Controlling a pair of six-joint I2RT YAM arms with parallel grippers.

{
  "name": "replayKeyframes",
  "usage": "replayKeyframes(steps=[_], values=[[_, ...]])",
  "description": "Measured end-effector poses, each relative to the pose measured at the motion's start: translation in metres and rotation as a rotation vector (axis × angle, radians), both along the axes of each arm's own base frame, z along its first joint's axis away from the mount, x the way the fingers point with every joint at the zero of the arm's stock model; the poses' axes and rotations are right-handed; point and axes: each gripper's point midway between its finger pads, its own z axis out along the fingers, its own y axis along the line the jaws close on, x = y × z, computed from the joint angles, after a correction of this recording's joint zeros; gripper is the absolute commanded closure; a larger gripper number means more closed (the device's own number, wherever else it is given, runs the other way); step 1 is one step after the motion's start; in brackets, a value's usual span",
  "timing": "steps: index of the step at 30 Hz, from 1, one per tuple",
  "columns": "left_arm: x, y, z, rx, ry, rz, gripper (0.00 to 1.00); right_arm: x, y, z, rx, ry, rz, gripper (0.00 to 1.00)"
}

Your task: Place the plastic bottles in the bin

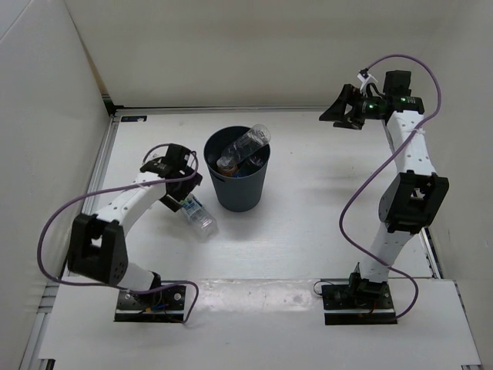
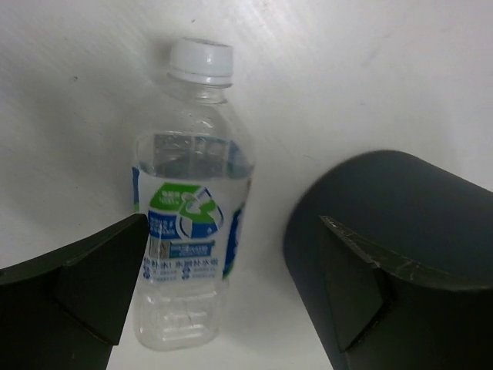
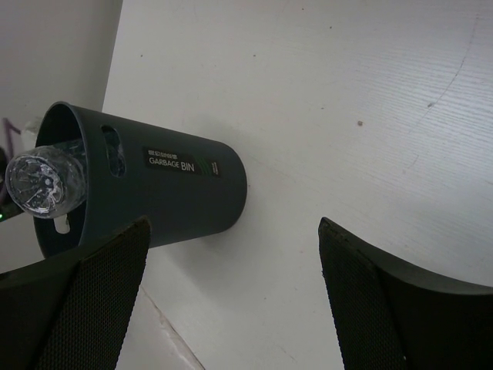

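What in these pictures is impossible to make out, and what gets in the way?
- Top view: how many bottles are in the bin; its wall and the clear bottle on top hide the rest.
- Top view: part of the bottle on the table, under the left gripper.
- Left wrist view: that bottle's label print, too small.

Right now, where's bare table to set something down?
Widest free patch: between the bin and the right arm. Also the strip from bin to back wall. Crowded left of the bin: left claw open over the labelled water bottle.
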Motion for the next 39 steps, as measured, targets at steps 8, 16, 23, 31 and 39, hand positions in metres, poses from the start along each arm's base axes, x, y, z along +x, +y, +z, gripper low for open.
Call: replayKeyframes(steps=[8,16,23,31,39], values=[[-0.011,-0.009,-0.057,-0.062,0.222,-0.02,0.0,-0.004,-0.001,-0.003,-0.004,0.02,0.003,0.1],[-0.015,-0.008,-0.075,-0.095,0.329,-0.035,0.21,-0.007,-0.01,-0.006,-0.002,0.044,-0.016,0.1],[0.041,0.025,0.063,0.076,-0.06,-0.004,0.31,-0.005,-0.021,-0.012,-0.001,0.069,-0.036,0.1],[0.062,0.033,0.298,0.338,-0.741,-0.107,0.34,0.001,-0.024,-0.025,0.01,0.107,-0.04,0.1],[0.101,-0.075,0.329,0.514,-0.9,-0.478,0.34,0.002,-0.019,-0.024,0.019,0.105,-0.023,0.1]])
